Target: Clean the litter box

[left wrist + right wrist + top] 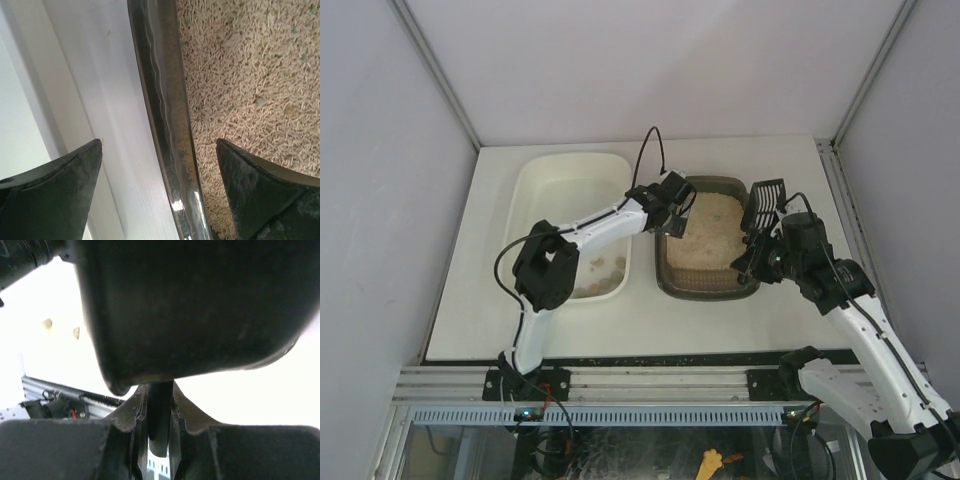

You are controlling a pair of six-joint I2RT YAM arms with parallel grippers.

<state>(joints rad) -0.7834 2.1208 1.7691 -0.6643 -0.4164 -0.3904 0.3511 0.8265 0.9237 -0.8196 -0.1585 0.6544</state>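
The litter box (705,290), a dark translucent tray of beige pellet litter (705,235), sits at the table's centre right. My left gripper (672,215) stands open astride its left rim. In the left wrist view the rim (160,75) runs between the fingers, one finger (60,190) outside over the white table and the other (270,195) over the litter (250,75); neither touches it. My right gripper (760,245) is shut on the handle of the black slotted scoop (765,200), held over the box's right edge. From the right wrist, the scoop (190,310) fills the view, its handle (160,415) clamped between the jaws.
A larger cream-white tub (535,190) stands left of the litter box, with several brown clumps (600,265) at its near end. Two small pellets (47,323) lie on a white surface below the scoop. Grey walls close in on three sides. A metal rail (640,380) runs along the front.
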